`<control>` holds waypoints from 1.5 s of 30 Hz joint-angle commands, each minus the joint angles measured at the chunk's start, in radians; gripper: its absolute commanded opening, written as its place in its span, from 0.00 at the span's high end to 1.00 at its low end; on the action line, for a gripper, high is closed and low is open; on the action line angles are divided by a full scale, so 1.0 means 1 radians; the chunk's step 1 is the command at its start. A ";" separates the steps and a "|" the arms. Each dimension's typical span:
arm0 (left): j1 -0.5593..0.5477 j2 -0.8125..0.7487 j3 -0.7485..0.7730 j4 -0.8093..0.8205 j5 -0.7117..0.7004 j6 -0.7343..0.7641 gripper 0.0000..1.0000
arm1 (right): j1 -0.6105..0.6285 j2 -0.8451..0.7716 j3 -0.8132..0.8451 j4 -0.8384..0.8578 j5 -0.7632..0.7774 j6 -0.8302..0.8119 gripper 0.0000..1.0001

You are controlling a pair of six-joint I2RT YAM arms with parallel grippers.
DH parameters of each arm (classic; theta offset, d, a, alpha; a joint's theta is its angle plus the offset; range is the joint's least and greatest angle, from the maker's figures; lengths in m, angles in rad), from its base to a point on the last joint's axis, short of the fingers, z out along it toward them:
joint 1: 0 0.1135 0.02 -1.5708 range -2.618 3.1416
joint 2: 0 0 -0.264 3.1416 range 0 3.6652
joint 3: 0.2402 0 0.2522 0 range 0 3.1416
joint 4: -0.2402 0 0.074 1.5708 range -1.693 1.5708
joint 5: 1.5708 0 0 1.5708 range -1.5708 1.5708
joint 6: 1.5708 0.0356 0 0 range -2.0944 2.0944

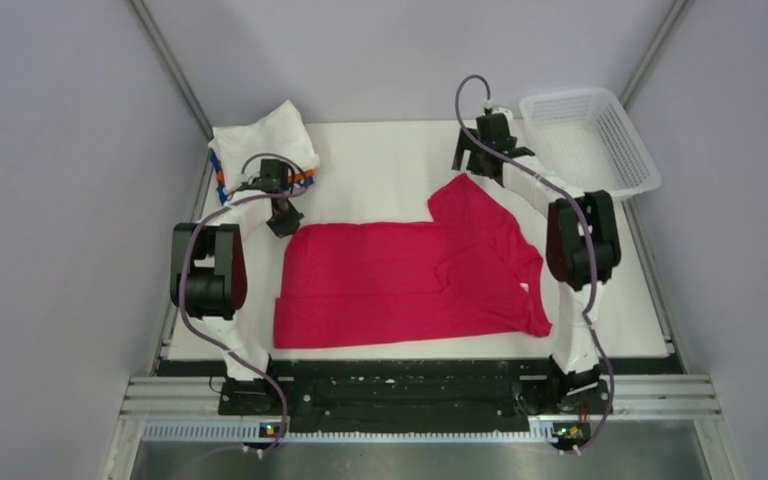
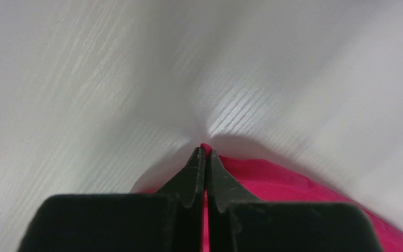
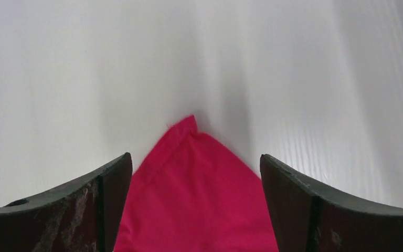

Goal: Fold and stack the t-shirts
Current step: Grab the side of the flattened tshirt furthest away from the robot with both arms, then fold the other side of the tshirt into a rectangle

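On table (image 1: 380, 160), soft crimson t-shirt (image 1: 400, 280), left end effector (image 2: 205, 152) pinching corner, right end effector (image 1: 471, 163) agape.

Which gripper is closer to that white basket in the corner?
Right. The right gripper hovers over a far corner of the pink shirt, a short way from the basket. The left gripper pinches the opposite far corner, much farther away.
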 commanded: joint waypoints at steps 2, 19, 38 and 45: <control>-0.001 -0.098 -0.026 0.038 0.013 0.034 1.00 | 0.011 0.201 0.278 -0.040 -0.035 -0.095 0.17; -0.001 -0.111 -0.046 0.040 0.015 0.045 1.00 | 0.096 0.351 0.290 -0.112 0.058 -0.103 0.37; -0.001 -0.204 -0.088 0.037 0.032 0.052 1.00 | 0.095 0.086 0.071 0.080 0.118 -0.174 1.00; -0.004 -0.271 -0.152 0.042 0.035 0.049 1.00 | 0.097 -0.146 -0.156 0.103 0.052 -0.194 1.00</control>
